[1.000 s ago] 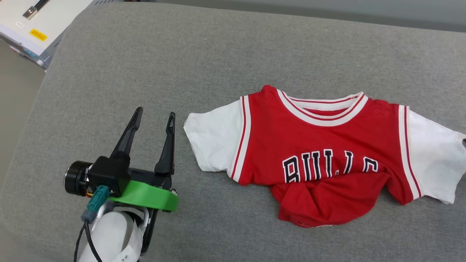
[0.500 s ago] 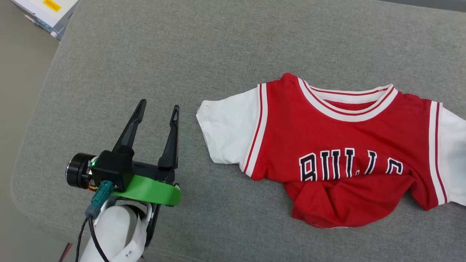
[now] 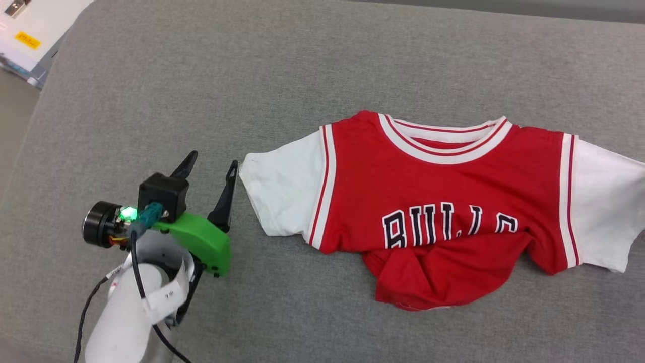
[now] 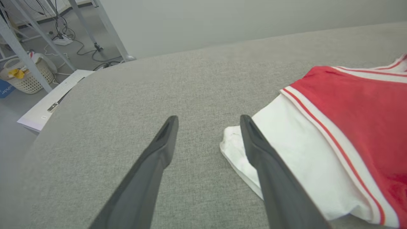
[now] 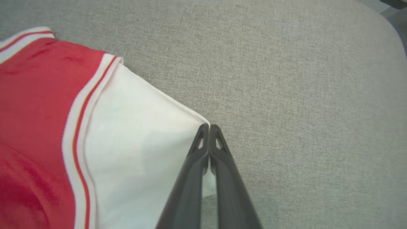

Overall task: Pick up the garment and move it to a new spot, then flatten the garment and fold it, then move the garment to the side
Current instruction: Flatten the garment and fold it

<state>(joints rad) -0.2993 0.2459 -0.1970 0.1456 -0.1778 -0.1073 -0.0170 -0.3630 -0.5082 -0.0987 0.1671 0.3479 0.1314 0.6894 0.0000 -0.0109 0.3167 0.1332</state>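
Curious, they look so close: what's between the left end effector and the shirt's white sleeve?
Nothing but a thin strip of bare grey cushion, seen in the head view, separates the left end effector from the garment sleeve.

My left gripper [image 3: 213, 159]: two long dark tapered fingers [image 3: 224, 197], black housing block [image 3: 164, 191], bright green collar [image 3: 200, 243], teal connector [image 3: 149, 214], green lamp [image 3: 128, 213] lit, round black knob [image 3: 97, 231]. Forearm [image 3: 123, 325] pale, white label band [image 3: 169, 297], black cable [image 3: 137, 275]. My right gripper [image 5: 209, 126]: dark grey fingers [image 5: 224, 179], triangular cut-outs at tips.

Garment [image 3: 443, 186] red, white-sleeved; cushion [image 3: 252, 75] heathered grey.
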